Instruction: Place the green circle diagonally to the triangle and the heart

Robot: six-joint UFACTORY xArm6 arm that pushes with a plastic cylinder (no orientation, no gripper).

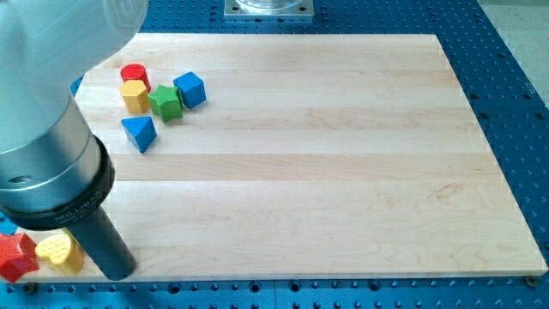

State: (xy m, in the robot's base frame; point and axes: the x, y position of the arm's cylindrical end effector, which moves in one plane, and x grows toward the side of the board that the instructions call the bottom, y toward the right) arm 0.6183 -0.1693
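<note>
Clustering noted upper left: red cylinder, yellow block, green block, blue cube, blue triangle. My tip at lower-left board edge, holding nothing, beside yellow heart.

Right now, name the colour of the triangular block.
Blue; the triangular block shows best in the camera view.

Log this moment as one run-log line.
my tip: bottom left, beside yellow heart | red block: left of heart | blue triangle: apart, below top-left cluster | green block: in cluster, untouched
</note>
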